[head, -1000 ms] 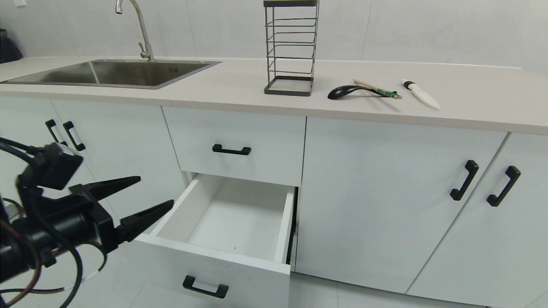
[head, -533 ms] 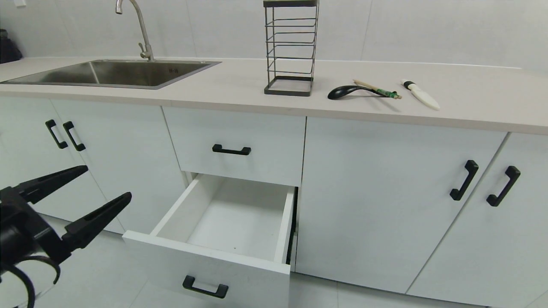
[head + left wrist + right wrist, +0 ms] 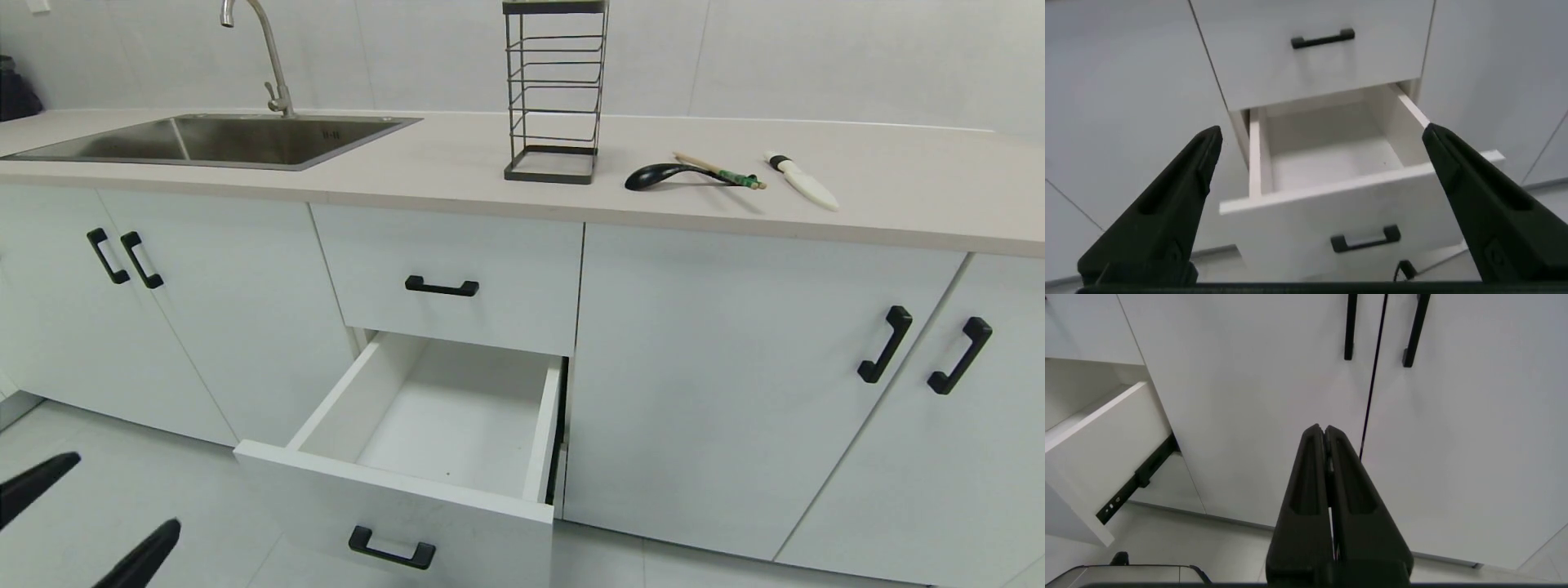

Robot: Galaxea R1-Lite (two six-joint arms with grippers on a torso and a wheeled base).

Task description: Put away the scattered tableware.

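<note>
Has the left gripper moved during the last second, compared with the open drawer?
Yes. In the head view the left gripper has dropped and drawn back from the front corner of the open drawer, toward the lower left of the picture.

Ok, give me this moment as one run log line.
lower drawer open | black spoon, chopsticks, knife on counter | left end effector open | right end effector shut

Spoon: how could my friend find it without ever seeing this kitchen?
Find the counter, then the tall wire rack on it. The spoon lies nearest the rack, on its right. It alone is black and curved, unlike the chopsticks and white knife.
</note>
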